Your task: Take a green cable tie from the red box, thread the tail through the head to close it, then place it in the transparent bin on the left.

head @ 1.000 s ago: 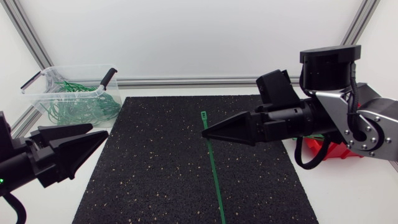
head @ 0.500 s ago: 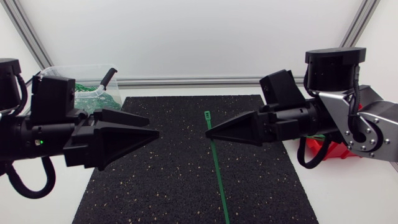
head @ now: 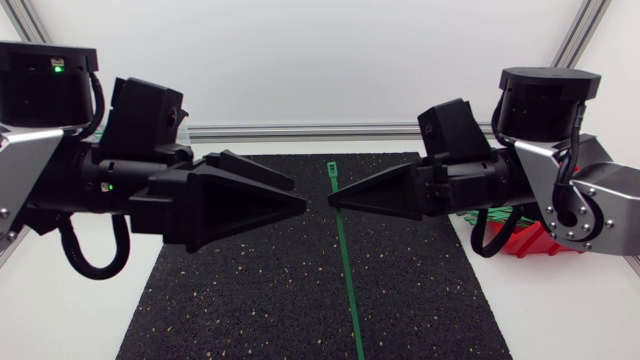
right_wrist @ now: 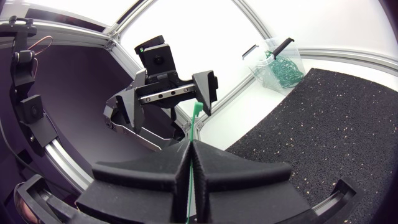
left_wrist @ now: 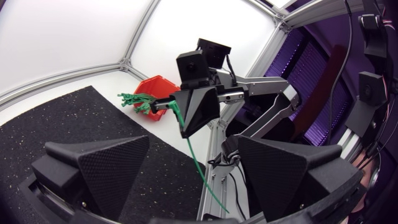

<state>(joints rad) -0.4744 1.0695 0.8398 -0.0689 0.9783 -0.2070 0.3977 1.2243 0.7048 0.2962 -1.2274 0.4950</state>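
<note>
Two-handed job: with right gripper (head: 333,203) clamped just below the head of the seemingly light, springy green cable tie (head: 346,270), catch its dangling tail in wide-open left gripper (head: 299,197).

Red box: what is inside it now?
A bunch of green cable ties lies in the red box, ends sticking out over its rim. The box's bottom is hidden; from above, the right arm covers most of it.
</note>
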